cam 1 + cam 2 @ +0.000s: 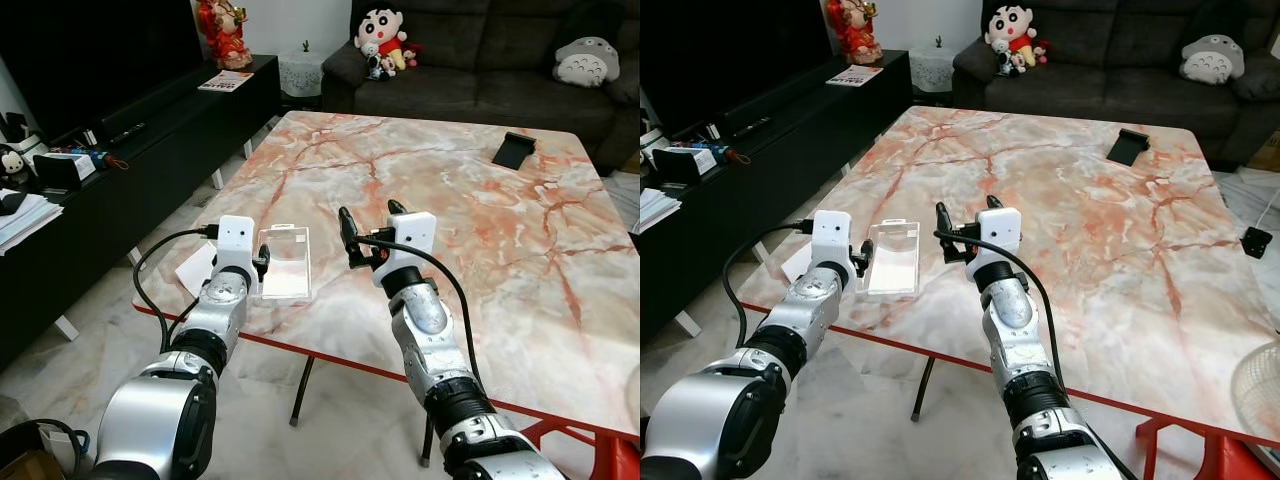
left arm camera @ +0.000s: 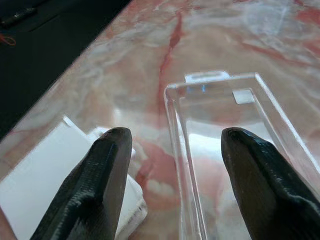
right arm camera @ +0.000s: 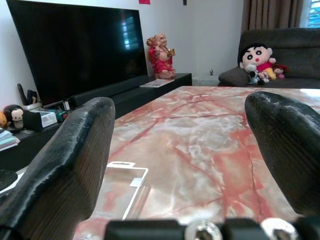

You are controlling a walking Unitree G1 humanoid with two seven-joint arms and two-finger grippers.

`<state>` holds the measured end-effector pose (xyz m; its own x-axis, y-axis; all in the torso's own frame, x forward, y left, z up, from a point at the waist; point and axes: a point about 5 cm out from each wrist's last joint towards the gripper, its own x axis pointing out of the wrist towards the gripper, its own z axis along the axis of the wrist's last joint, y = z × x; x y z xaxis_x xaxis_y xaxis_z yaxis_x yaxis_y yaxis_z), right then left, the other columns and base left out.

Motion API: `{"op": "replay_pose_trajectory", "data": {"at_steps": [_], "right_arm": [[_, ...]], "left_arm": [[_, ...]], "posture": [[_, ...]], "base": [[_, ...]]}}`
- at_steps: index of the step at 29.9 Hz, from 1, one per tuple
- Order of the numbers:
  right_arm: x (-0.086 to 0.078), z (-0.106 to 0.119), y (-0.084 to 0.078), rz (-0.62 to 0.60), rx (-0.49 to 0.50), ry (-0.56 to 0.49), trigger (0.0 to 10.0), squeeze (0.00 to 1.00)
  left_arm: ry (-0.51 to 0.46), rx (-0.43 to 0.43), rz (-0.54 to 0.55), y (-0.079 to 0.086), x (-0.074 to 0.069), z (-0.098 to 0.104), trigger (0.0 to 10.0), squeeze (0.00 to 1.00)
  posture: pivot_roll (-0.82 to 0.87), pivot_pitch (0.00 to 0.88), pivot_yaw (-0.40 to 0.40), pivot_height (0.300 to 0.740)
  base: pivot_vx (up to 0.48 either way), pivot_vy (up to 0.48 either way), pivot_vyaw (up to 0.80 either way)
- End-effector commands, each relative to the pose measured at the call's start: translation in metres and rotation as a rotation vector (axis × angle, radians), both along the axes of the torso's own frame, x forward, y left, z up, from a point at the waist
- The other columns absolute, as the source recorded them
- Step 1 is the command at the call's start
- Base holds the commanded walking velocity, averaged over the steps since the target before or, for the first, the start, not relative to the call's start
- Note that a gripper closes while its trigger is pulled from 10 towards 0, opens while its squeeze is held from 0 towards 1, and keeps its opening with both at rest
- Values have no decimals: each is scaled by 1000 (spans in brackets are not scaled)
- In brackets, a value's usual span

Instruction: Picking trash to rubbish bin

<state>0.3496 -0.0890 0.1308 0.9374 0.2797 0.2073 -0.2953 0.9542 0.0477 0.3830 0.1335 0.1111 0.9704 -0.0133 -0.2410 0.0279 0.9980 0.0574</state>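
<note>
Left wrist view: left gripper [image 2: 172,165] jaws wide, straddling clear plastic package [image 2: 235,150] left edge, not touching. Right gripper [image 1: 370,235] open, empty, right of package.

Plastic tray [image 1: 284,262] lay on table [image 1: 480,220] near front-left corner, white paper [image 1: 196,268] just left of it. Left gripper [image 1: 259,263] at tray's left edge; right gripper [image 1: 368,232] right of tray. Black object [image 1: 513,150] far right. Sofa [image 1: 470,50] behind table.
</note>
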Motion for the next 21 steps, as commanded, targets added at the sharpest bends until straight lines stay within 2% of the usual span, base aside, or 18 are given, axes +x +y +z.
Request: {"op": "replay_pose_trajectory", "data": {"at_steps": [1, 7, 14, 21], "right_arm": [[-1, 3, 4, 16, -3, -7, 10000, 0], [-2, 2, 5, 27, -4, -5, 10000, 0], [-2, 2, 6, 33, -4, -4, 10000, 0], [-3, 1, 7, 42, -8, -2, 10000, 0]], "left_arm": [[59, -20, -5, -1, 0, -4, 10000, 0], [120, -12, -11, -4, -5, -15, 10000, 0], [129, -12, 2, -3, -5, -14, 10000, 0], [187, -5, 9, -3, -9, -22, 10000, 0]], "posture": [[-90, 0, 30, 740], [-91, 0, 30, 740], [-92, 0, 31, 740], [-90, 0, 29, 740]], "base": [[0, 0, 0], [0, 0, 0], [0, 0, 0], [0, 0, 0]]}}
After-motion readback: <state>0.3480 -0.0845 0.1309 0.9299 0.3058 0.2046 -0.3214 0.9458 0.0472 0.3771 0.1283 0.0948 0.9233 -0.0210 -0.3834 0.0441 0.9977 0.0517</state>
